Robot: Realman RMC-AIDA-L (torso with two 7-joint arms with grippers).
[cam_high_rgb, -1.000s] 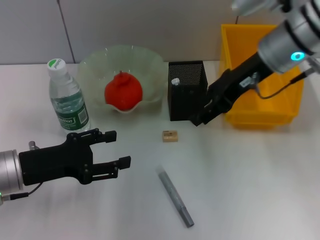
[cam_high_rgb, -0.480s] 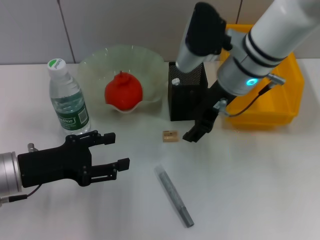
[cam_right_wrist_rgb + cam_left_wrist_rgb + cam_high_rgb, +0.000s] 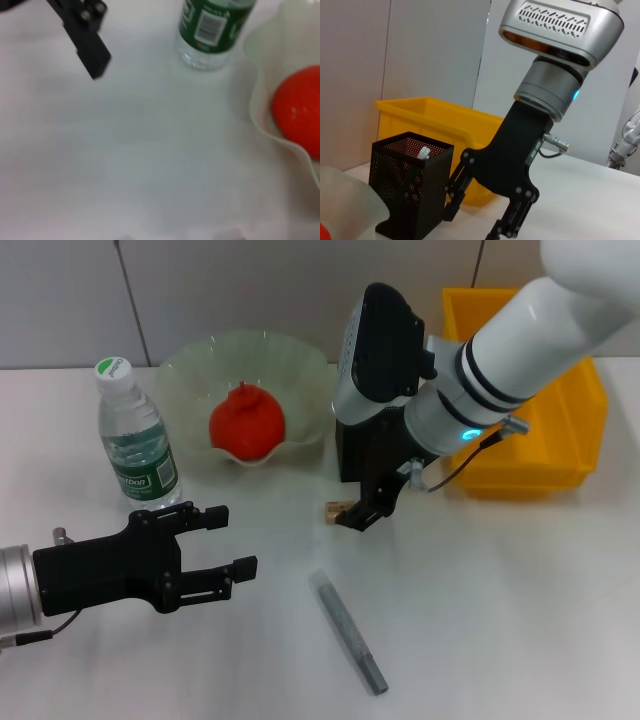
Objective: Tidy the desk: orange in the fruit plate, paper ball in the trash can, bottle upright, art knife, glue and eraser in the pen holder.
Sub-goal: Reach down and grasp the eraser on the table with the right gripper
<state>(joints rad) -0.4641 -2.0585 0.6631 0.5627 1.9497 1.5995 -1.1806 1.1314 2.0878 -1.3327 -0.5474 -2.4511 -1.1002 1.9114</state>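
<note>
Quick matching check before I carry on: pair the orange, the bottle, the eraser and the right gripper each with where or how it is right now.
Things:
1. orange
2. bottle
3. eraser
4. right gripper

States:
A. standing upright on the desk
B. lying on the desk in front of the pen holder
C. in the fruit plate
D. open, down at the eraser

Pairs: 1-C, 2-A, 3-B, 4-D

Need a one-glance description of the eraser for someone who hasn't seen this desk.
Start at the black mesh pen holder mid-desk, between the pale-green fruit plate and the yellow trash can. On the white tabletop just in front of it, under the right gripper, lies the eraser: a small tan block, unlike the long grey stick lying nearer.
</note>
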